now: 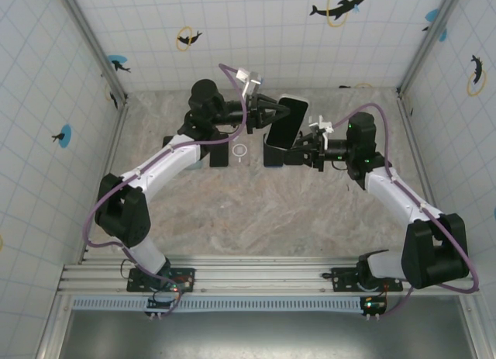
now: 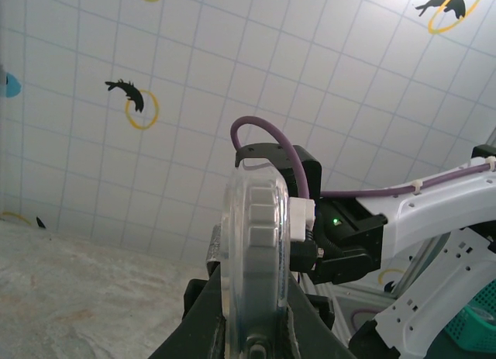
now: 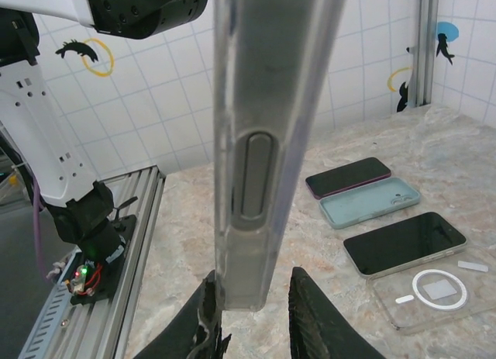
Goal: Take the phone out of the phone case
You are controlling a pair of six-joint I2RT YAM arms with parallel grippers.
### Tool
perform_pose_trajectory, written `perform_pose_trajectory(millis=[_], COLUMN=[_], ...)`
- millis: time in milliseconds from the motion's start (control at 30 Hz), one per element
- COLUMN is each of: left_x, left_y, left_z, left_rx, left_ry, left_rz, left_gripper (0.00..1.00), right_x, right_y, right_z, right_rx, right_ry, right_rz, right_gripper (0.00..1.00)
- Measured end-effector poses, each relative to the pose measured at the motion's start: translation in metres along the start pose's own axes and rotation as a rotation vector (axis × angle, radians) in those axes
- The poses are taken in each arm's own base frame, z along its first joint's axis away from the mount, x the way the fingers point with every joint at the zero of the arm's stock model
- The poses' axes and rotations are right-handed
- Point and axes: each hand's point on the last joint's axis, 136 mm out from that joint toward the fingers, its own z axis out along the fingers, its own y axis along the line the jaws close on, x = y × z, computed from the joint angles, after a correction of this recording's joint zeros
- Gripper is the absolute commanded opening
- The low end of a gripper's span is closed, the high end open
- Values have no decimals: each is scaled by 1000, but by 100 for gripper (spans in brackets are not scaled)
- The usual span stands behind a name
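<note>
The phone (image 1: 287, 120) is sitting fully inside its clear phone case (image 3: 248, 142). Both are hanging tipped in the air over the middle of the table (image 1: 256, 227).

I think the job is only just starting. To do it well, one claw should be holding the case's soft rim while the other is peeling a corner away slowly. The phone has to be kept from falling when it pops out.

The left claw (image 2: 252, 332) is pinching the upper part of the case, with its fingers pressed tight on it. The right claw (image 3: 252, 316) is standing around the bottom end. One finger (image 3: 203, 328) is touching the case. I cannot tell if the other is pressing or just waiting beside it, so I cannot tell if this claw is gripping.

Spare phones (image 3: 403, 243) are lying flat on the table, close together.
</note>
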Motion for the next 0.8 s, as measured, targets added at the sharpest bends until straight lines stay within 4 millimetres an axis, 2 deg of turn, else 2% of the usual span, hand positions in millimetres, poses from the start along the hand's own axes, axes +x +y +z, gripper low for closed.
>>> perform_pose_trajectory(millis=[100,400,800], left_x=[0,0,-5], left_y=[-1,0,0], left_z=[0,0,0], left_rx=[4,0,-1], left_ry=[2,0,-19], left_rz=[-5,-33,-67], left_gripper=[0,0,0], right_x=[0,-1,-5], right_y=[1,3,-4], right_z=[0,2,2], right_rx=[-6,-18,66], right_ry=[-1,-3,50], right_rz=[3,-14,-162], right_gripper=[26,10,5])
